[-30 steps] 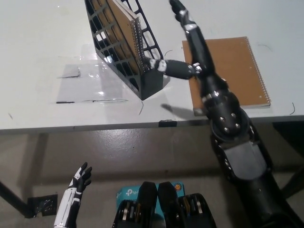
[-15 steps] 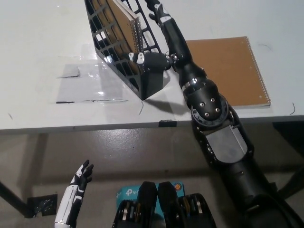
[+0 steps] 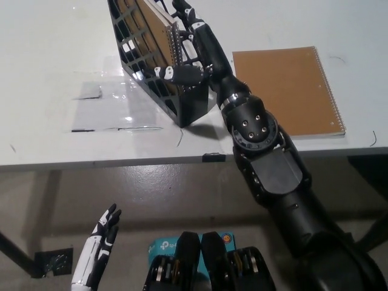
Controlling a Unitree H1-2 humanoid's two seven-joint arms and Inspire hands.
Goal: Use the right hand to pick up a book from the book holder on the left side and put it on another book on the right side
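A black mesh book holder (image 3: 182, 100) stands tilted on the white table (image 3: 54, 48), left of centre. In it leans a brown spiral-bound book (image 3: 156, 37), its wire spine facing right. My black right hand (image 3: 191, 45) is at the holder's right side, fingers spread against the mesh and the book's spine, thumb low on the holder's front; it grips nothing. A second brown spiral book (image 3: 288, 91) lies flat on the table to the right. My white left hand (image 3: 97, 248) hangs open below the table edge at lower left.
A clear plastic sheet (image 3: 112, 106) lies on the table left of the holder. The table's front edge (image 3: 121, 160) runs across the middle, with grey floor below. A blue box (image 3: 163, 248) sits on the floor near the bottom.
My right arm has swung left from above the flat book to the holder, and the hand now reaches the book's spine. The left hand has barely moved.
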